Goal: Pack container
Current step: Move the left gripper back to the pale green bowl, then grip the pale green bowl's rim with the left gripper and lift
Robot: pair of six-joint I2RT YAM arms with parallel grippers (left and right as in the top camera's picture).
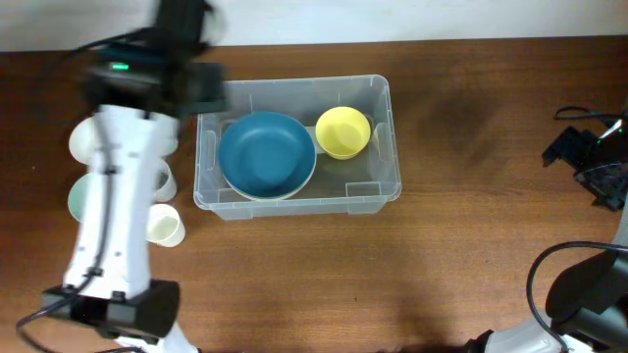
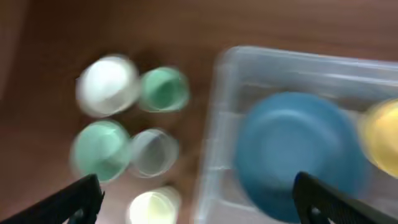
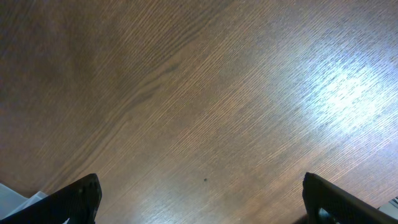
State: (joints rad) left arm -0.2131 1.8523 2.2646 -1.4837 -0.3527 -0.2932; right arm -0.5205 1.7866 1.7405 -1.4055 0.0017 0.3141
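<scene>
The container (image 1: 297, 201) is a large clear plastic bin at the table's middle. It holds a blue bowl (image 1: 266, 154) and a yellow bowl (image 1: 343, 131). In the blurred left wrist view, the container's wall (image 2: 214, 143), the blue bowl (image 2: 298, 152) and the yellow bowl (image 2: 382, 137) show at the right. My left gripper (image 2: 199, 202) is open and empty, high above the bin's left edge and the cups. My left arm (image 1: 172, 78) covers some of the cups in the overhead view. My right gripper (image 3: 202, 199) is open and empty over bare wood, at the far right (image 1: 599, 162).
Several cups stand left of the bin: a white one (image 2: 107, 85), two green ones (image 2: 163, 89) (image 2: 99, 149), a clear one (image 2: 152, 152) and a pale yellow one (image 2: 153, 206). The pale yellow cup (image 1: 165, 226) also shows overhead.
</scene>
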